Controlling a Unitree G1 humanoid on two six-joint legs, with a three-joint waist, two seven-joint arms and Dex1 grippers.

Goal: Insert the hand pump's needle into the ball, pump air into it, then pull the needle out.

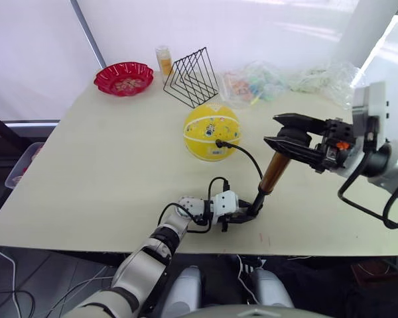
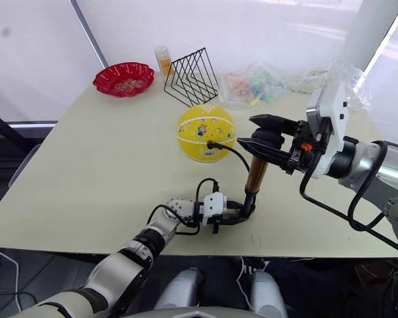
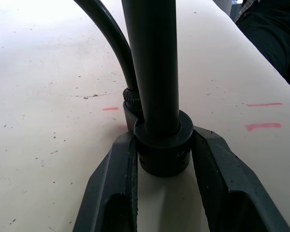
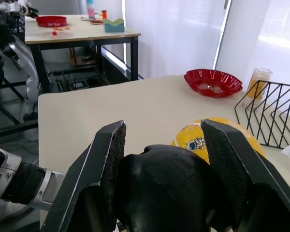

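Hand pump (image 1: 273, 173) stands tilted near the tabletop's (image 1: 106, 165) front edge, gripped at both ends.

Your left gripper (image 1: 247, 213) is clamped on the pump's black base cap, low on the tabletop; your right gripper (image 2: 260, 140) has its fingers (image 4: 102, 164) closed around the black handle (image 4: 166, 186) at the top. From the base, the thin black hose (image 1: 245, 154) arcs up and over to the yellow ball (image 1: 211, 132), sitting mid-table, and its fitting meets the ball's side. Behind the ball you see a black wire rack (image 1: 191, 77), and a red bowl (image 1: 124, 77) toward the far left corner.
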